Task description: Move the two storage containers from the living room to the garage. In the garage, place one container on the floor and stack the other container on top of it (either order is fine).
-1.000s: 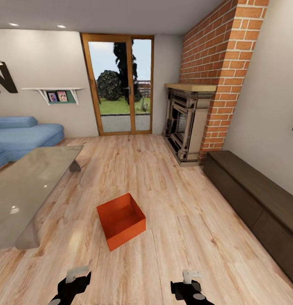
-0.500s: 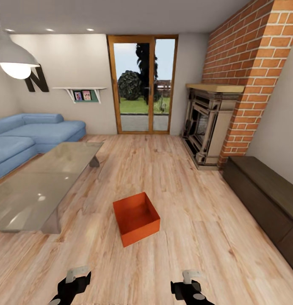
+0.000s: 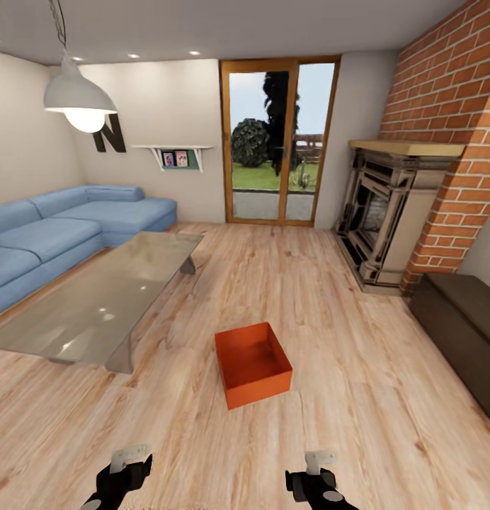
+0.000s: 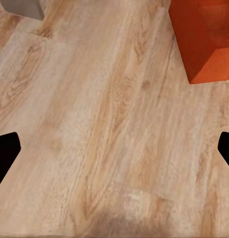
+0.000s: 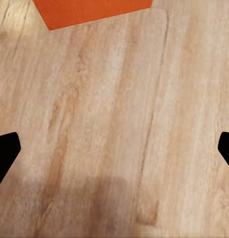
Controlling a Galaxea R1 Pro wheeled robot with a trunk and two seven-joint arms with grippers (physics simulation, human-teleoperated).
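I am in the living room and the step in hand is the approach to the first pickup. One red-orange container [image 3: 253,364] sits on the wood floor [image 3: 358,397], at about 12 o'clock from me, a little ahead of both arms. It is empty, open side up, and turned a bit against the planks. The glass table [image 3: 96,301] lies at 10 o'clock, the fireplace [image 3: 386,216] at 2 o'clock.

The left gripper [image 3: 121,473] and the right gripper [image 3: 317,476] hang low in front of me, both with fingers spread apart and nothing between them. In each wrist view a corner of the container shows ahead on the planks.

I judge the next move needs me to roll nearer, then bring both grippers down to opposite walls of the container.
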